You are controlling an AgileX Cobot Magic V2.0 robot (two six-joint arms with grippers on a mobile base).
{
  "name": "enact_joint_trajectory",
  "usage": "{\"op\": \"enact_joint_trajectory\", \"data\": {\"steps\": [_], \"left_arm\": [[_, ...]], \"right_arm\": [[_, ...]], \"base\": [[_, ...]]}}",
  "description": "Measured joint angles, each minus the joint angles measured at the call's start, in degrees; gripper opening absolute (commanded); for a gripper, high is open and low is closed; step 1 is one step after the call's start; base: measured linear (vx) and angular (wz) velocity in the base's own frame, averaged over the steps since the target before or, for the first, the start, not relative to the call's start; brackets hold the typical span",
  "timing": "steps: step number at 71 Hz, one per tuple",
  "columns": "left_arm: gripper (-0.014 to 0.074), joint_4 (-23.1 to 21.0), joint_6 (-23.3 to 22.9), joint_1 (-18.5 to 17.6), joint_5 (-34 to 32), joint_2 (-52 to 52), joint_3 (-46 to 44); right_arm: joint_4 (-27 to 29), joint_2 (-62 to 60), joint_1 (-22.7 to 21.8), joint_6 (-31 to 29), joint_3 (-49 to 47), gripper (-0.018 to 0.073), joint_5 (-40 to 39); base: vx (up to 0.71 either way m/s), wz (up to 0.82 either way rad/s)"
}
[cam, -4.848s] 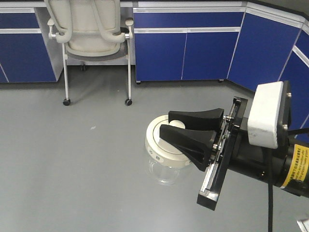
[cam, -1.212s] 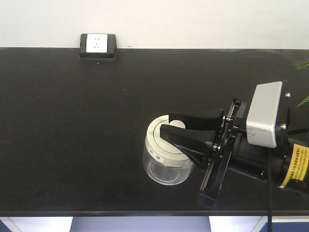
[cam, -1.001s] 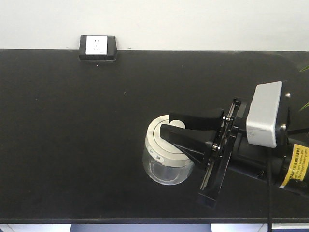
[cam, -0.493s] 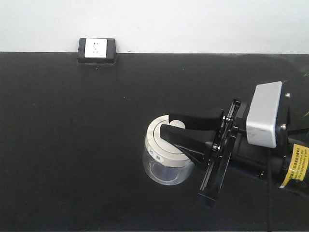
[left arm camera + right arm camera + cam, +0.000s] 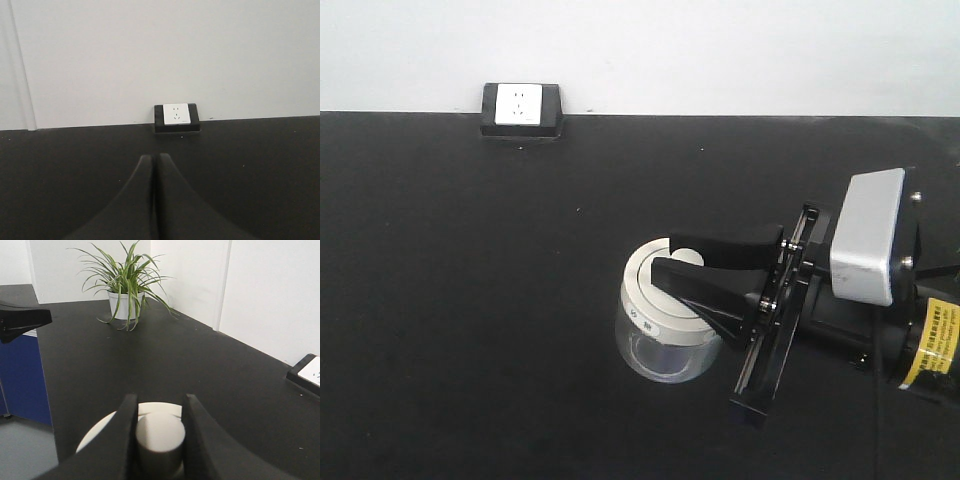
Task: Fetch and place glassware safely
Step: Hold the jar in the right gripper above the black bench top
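Clamping the right gripper (image 5: 665,255) on the lid knob (image 5: 160,432) of the glass jar (image 5: 655,350), probably to spare the fragile glass any squeeze. Hanging it over the black counter (image 5: 470,300), well apart from the wall socket (image 5: 521,105); can't tell if touching down yet. Leaving the left gripper (image 5: 154,161) out of it, jaws together on nothing.

Black countertop (image 5: 470,300); white socket (image 5: 520,105) at wall edge; potted plant (image 5: 125,295) at far end.
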Motion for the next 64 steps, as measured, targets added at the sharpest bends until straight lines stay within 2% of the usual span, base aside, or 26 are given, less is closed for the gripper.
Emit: {"op": "enact_joint_trajectory", "data": {"steps": [64], "left_arm": [[-0.0007,0.0,0.0,0.0,0.0,0.0,0.0]], "right_arm": [[0.0,0.0,0.0,0.0,0.0,-0.0001,0.0]], "base": [[0.0,0.0]]}}
